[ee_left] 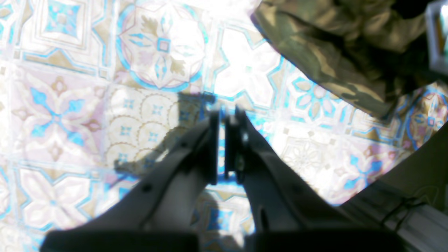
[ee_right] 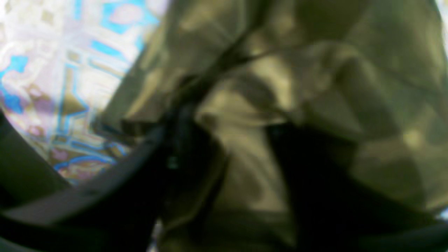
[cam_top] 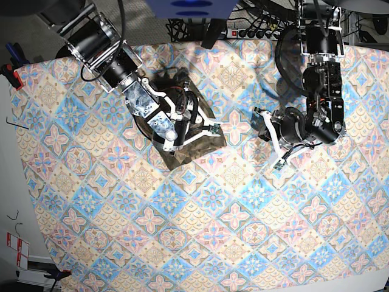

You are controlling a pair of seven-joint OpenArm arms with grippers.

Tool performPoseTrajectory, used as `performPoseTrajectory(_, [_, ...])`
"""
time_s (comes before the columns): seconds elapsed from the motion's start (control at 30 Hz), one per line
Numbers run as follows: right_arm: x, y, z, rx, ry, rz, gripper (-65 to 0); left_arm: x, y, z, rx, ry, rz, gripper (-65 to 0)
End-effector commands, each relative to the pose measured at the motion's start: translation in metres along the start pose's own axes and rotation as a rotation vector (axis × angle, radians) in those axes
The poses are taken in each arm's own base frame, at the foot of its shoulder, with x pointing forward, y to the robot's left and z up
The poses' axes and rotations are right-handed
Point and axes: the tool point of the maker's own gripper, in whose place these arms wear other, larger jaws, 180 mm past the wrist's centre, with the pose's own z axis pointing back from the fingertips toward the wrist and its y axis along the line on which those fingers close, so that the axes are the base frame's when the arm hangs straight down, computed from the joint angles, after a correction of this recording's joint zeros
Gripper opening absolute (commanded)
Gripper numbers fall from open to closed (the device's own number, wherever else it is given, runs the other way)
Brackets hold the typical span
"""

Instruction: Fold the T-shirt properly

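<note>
One soft, limp camouflage T-shirt [cam_top: 185, 131] bunched on tablecloth [cam_top: 231, 243], under the partly open right gripper [cam_top: 182, 131]; left gripper [ee_left: 225, 117] nearly closed, empty, well apart; best grasped at hem corners.

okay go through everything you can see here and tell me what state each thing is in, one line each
T-shirt: bunched into a small crumpled heap, not neatly folded.
Right gripper: over the heap, partly open, not clamping the cloth.
Left gripper: nearly shut, empty, above bare cloth.
Tablecloth: spread flat.
</note>
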Motion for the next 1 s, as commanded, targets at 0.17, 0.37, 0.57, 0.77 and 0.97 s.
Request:
performPoseTrajectory(0.17, [0.068, -0.011, 0.029, -0.045, -0.162, 0.054, -24.8, 0.013, 0.0, 0.005, 0.0, -0.041, -0.015, -65.0])
performPoseTrajectory(0.37, [0.123, -0.022, 0.074, -0.128, -0.299, 0.113, -29.3, 0.013, 0.0, 0.005, 0.001, -0.04, -0.015, -65.0])
performPoseTrajectory(0.57, [0.134, -0.022, 0.08, -0.132, -0.317, 0.121, -29.7, 0.01, -0.001, 0.004, -0.001, -0.035, -0.013, -65.0])
performPoseTrajectory(0.77, [0.153, -0.025, 0.084, -0.123, -0.367, 0.131, -29.7, 0.007, 0.002, 0.006, 0.001, -0.038, 0.001, -65.0])
performPoseTrajectory(0.97, [0.163, -0.026, 0.077, -0.085, -0.449, 0.1, -29.7, -0.009, 0.049, 0.033, 0.113, -0.05, 0.083, -65.0])
